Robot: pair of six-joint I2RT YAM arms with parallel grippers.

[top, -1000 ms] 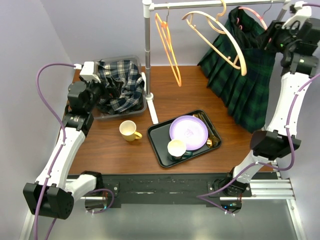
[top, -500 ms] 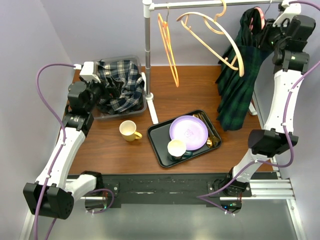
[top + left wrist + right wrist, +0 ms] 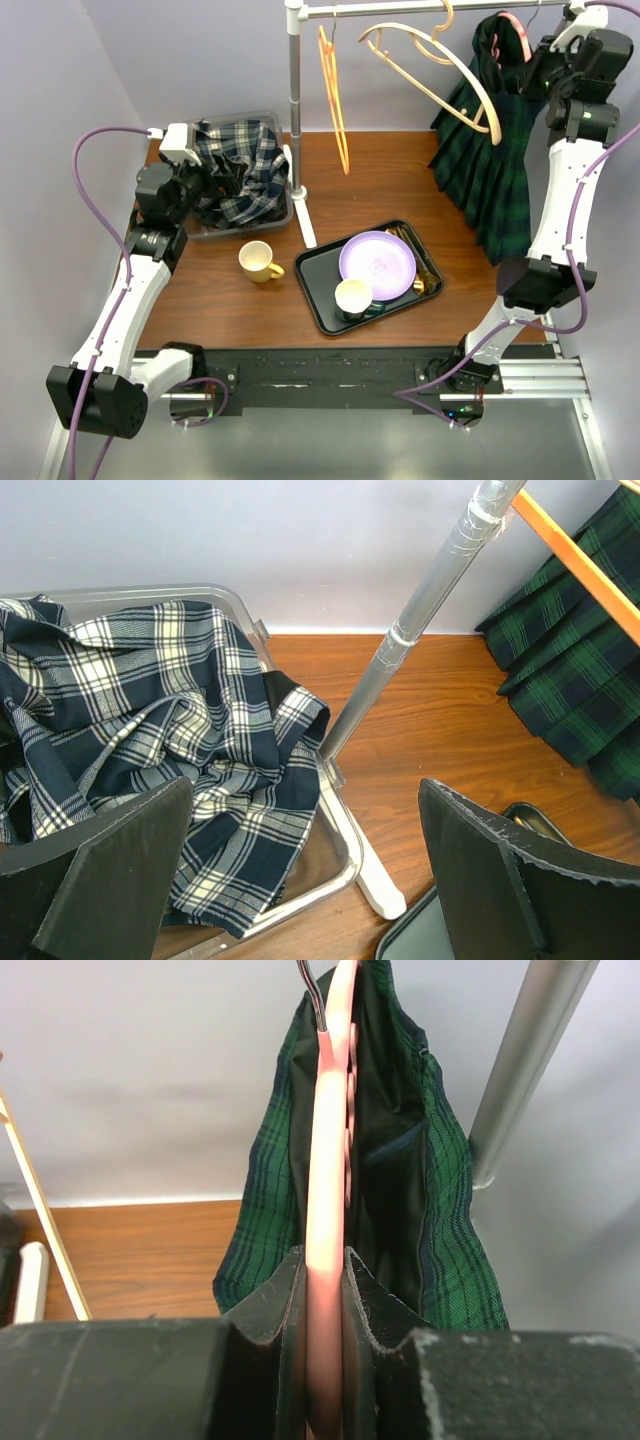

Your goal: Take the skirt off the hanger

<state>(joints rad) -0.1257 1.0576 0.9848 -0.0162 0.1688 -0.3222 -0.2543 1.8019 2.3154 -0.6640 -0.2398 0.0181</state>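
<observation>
Clamping pink hanger (image 3: pixel 325 1160) edge w/ skirt (image 3: pixel 445 1210): R tool (image 3: pixel 325 1265); L tool (image 3: pixel 305 825) wide open by bin (image 3: pixel 347 842).

Three hangers (image 3: pixel 333 95) (image 3: pixel 440 80) (image 3: pixel 512 22), two cups (image 3: pixel 260 262) (image 3: pixel 353 297), one plate (image 3: pixel 377 262), one tray (image 3: pixel 315 300).

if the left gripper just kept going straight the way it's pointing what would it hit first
The left gripper would most likely pass over the plaid cloth heaped in the clear bin and meet the back wall or rack pole first; the rack pole stands just beyond the bin's corner. Depth is hard to judge here.

Lavender walls (image 3: pixel 200 60), wooden table (image 3: pixel 392 192)
</observation>
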